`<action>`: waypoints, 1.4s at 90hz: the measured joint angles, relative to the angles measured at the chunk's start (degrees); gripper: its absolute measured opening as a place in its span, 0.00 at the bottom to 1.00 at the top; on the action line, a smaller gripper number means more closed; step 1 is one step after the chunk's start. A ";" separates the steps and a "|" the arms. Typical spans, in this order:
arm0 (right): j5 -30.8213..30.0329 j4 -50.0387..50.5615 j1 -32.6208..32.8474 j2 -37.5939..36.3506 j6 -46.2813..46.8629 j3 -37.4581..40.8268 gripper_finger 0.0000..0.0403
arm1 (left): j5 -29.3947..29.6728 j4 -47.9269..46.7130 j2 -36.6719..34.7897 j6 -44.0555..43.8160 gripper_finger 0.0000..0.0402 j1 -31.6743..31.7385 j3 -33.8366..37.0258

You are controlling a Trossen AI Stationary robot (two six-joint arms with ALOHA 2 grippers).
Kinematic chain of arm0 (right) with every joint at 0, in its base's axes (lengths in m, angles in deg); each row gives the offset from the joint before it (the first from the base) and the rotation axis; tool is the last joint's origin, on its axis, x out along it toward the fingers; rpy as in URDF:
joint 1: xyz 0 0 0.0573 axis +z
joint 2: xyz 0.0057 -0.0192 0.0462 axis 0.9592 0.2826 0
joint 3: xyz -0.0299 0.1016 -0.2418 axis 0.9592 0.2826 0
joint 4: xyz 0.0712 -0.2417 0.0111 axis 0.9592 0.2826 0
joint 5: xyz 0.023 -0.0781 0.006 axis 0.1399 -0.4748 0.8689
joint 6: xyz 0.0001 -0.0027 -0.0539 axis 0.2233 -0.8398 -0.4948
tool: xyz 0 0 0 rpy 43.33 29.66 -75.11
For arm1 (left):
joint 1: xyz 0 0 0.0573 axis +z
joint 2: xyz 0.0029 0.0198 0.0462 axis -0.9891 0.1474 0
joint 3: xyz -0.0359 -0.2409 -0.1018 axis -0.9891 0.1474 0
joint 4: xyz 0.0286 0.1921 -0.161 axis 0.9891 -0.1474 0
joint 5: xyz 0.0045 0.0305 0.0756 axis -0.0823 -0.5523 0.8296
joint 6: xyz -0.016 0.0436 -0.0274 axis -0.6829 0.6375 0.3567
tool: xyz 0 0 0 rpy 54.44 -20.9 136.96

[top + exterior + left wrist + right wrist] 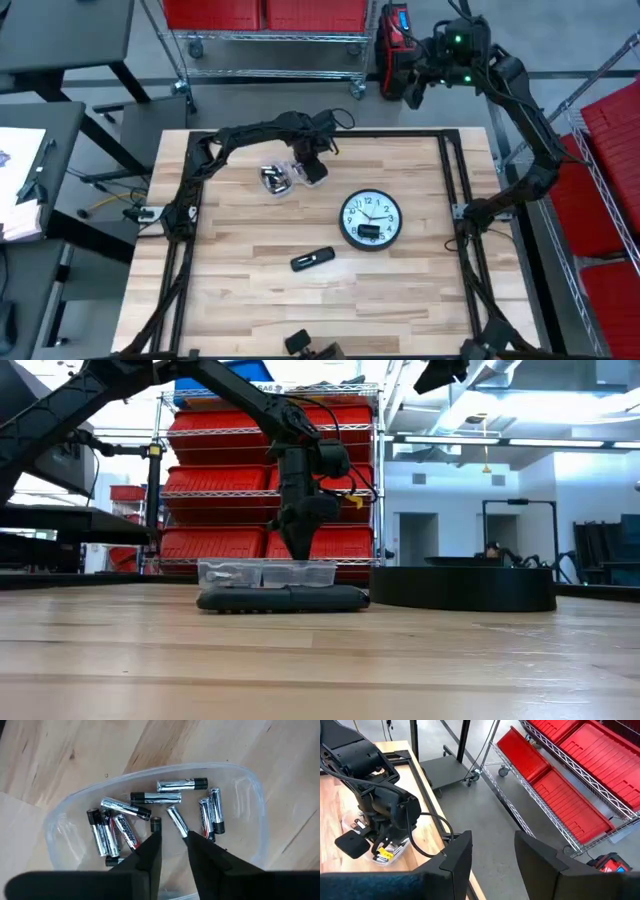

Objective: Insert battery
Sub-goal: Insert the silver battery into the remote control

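A clear plastic tub (280,178) on the far left part of the table holds several silver-and-black batteries. My left gripper (174,836) points down into the tub, open by a narrow gap. One battery (176,821) lies just ahead of that gap, its near end close to one fingertip (192,839); I cannot tell whether they touch. A black-rimmed wall clock (371,219) lies flat right of the tub. My right gripper (492,850) hangs open and empty, raised high beyond the table's far right corner.
A black oblong device (312,259) lies on the table nearer the front edge, between tub and clock. Black frame rails (455,170) run along the table's sides. Wire shelving with red bins (265,15) stands behind the far edge.
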 joint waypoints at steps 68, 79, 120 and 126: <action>0.00 0.39 0.02 0.00 0.04 0.00 0.34 | -1.14 10.83 0.61 -11.49 0.16 -0.79 10.77; 0.00 0.41 0.02 0.00 0.09 0.00 0.34 | -0.08 11.66 0.63 -11.17 0.15 -0.95 10.84; 0.00 0.86 0.01 -0.01 0.09 0.00 0.34 | 0.41 3.84 1.14 -6.20 0.02 -1.94 3.79; 0.00 1.42 0.00 -0.02 0.09 0.00 0.34 | 0.39 1.02 1.11 -3.91 0.01 -2.17 0.69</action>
